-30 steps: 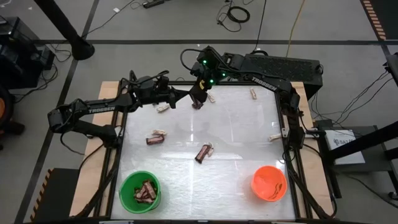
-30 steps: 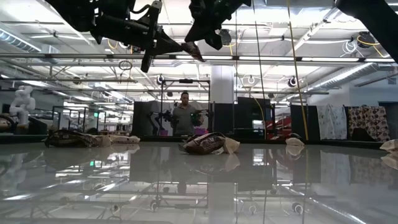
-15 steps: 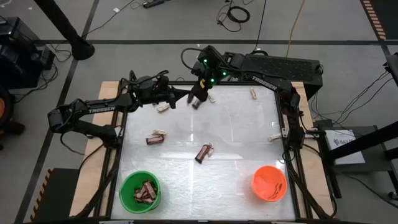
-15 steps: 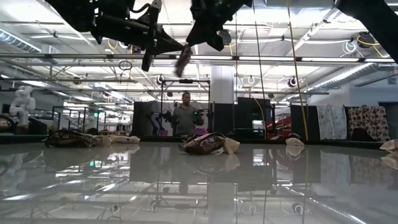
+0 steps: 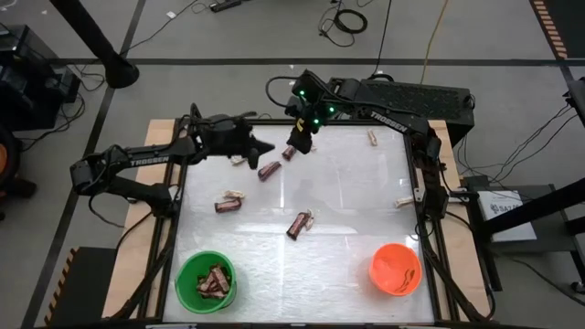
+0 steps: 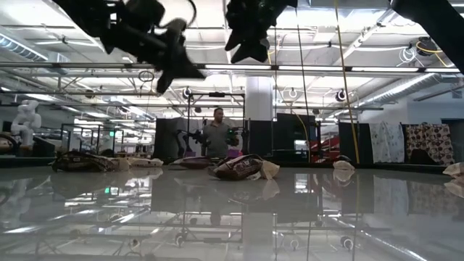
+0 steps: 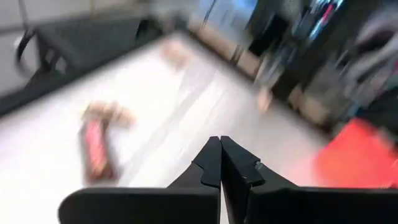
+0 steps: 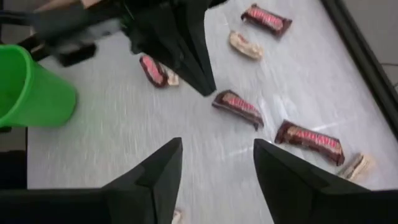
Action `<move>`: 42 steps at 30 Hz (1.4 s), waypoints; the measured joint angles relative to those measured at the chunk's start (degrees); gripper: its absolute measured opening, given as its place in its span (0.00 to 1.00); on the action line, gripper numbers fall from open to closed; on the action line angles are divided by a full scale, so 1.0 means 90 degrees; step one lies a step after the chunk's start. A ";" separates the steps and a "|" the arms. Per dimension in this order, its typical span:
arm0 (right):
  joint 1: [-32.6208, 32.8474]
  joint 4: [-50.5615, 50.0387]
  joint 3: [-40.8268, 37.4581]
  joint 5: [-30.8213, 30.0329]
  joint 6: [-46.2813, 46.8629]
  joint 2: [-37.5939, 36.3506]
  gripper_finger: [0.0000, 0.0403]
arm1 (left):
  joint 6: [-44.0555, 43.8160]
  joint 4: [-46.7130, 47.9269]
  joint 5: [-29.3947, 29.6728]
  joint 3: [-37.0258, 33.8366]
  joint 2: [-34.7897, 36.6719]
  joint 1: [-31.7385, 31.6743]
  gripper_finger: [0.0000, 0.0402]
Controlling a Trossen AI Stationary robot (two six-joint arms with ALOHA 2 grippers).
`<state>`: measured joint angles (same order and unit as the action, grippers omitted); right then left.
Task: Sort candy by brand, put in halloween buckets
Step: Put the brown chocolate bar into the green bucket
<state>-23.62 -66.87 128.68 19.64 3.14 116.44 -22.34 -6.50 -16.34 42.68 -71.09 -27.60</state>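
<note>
Both grippers hang above the table's far left part, their tips close together. My left gripper (image 5: 270, 146) (image 7: 219, 146) is shut with nothing in it. My right gripper (image 5: 294, 144) (image 8: 216, 149) is open with nothing between its fingers. A dark reddish-brown candy bar (image 5: 268, 170) lies flat on the table just below them. Other candy lies loose: a dark bar (image 5: 299, 223) at mid-table, a dark and a tan one (image 5: 228, 203) at the left, and tan ones (image 5: 373, 137) (image 5: 403, 202) at the right. The green bucket (image 5: 206, 280) holds several bars. The orange bucket (image 5: 395, 270) stands at the near right.
In the right wrist view two dark bars lie on the table just ahead of the open fingers. A dark frame (image 5: 174, 210) rims the table. A person (image 6: 215, 138) stands far behind it.
My right gripper has opened and let go of the dark bar that it held up beside the left gripper's tip. The bar tipped, fell and now lies on the table below. My left gripper, still shut, has swung a little down and toward the table's left.
</note>
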 joint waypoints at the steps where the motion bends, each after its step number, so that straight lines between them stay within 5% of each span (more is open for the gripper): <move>1: 0.0000 -0.0052 0.0000 0.0000 -0.0028 0.0000 0.48 | 0.0271 0.0396 0.0007 0.0000 -0.0022 0.0030 0.01; 10: 0.0035 -0.0234 0.0000 -0.0002 -0.0091 0.0000 0.49 | 0.1235 0.2324 0.1101 -0.0001 -0.0697 0.0299 0.20; 17: 0.0058 -0.0224 0.0000 -0.0002 -0.0119 0.0000 0.49 | 0.1375 0.2517 0.2141 0.0000 -0.1531 0.0770 0.45; 27: 0.0058 -0.0224 0.0000 -0.0005 -0.0257 0.0000 0.49 | 0.0805 0.2424 0.2513 0.0002 -0.2176 0.0947 0.73; 42: 0.0053 -0.0189 0.0000 -0.0023 -0.0327 0.0000 0.49 | 0.0689 0.1427 0.2469 0.0005 -0.2650 0.0904 0.83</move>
<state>-23.14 -68.56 128.68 19.43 0.19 116.44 -16.13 6.34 5.89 42.72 -94.95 -19.46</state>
